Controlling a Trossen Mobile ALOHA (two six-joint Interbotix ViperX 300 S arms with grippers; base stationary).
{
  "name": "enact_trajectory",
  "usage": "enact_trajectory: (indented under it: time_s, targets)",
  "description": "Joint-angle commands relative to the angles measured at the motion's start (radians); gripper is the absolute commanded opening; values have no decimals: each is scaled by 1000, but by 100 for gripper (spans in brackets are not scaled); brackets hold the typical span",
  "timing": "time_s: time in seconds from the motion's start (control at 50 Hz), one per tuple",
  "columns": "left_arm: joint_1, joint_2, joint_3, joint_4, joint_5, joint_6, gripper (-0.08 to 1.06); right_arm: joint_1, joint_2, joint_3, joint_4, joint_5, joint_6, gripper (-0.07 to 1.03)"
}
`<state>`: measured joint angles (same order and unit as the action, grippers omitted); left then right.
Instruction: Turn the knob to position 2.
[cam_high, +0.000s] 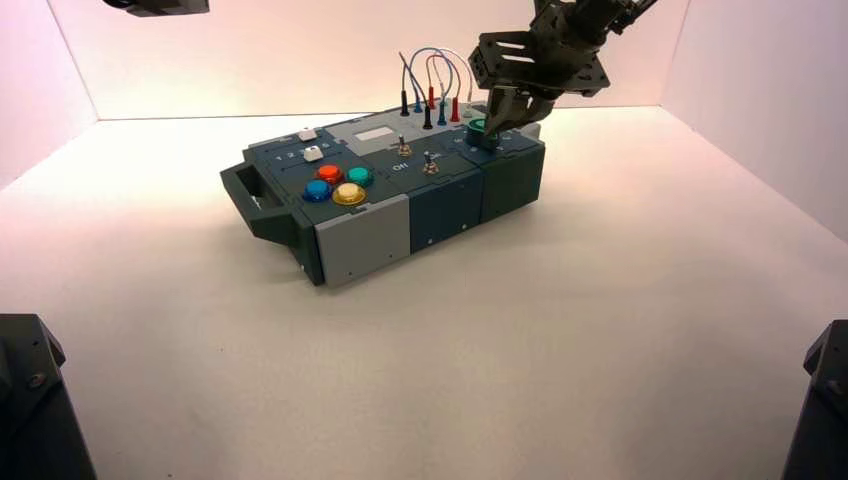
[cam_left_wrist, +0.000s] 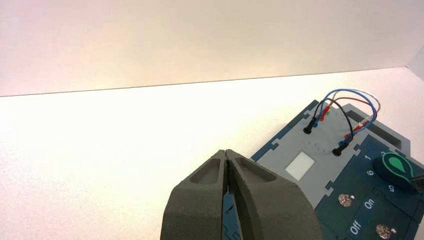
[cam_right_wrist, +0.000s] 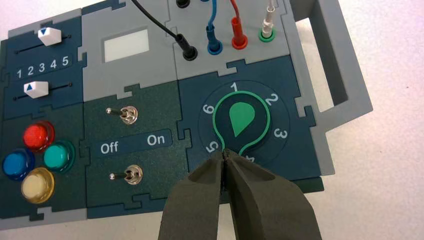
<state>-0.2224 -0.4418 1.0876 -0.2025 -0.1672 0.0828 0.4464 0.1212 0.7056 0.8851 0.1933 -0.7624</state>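
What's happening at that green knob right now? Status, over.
Right gripper shut, tips at the knob's pointed end. Knob points between 4 and 5, not 2. Left gripper shut, idle, away from knob. Nothing in the way.

Matt plastic box (cam_right_wrist: 310, 145) (glossy buttons (cam_right_wrist: 39, 135)), metal toggle switches (cam_right_wrist: 129, 114).

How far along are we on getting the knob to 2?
Done: the right claw has reached the box and sits shut at the knob, its tips at the knob's pointed end. In hand: nothing turned to target; the pointer aims between 4 and 5. Left: rotate the knob until its point meets 2, then withdraw. The left claw hangs shut, away from the knob.
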Motion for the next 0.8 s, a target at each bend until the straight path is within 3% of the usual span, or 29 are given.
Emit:
enact_trajectory:
  time_s: [0.02,0.38,0.8]
  targets:
    - [2,-3,-12,0,-11,0,-3,-2,5,-31,-6,-3,-5,-2]
    - [2,-3,-12,0,-11,0,-3,-60,18,-35,-15,11,-5,-2]
    - [2,-3,-12,0,-11,0,-3,-75,15,-44,-31,11,-5,-2]
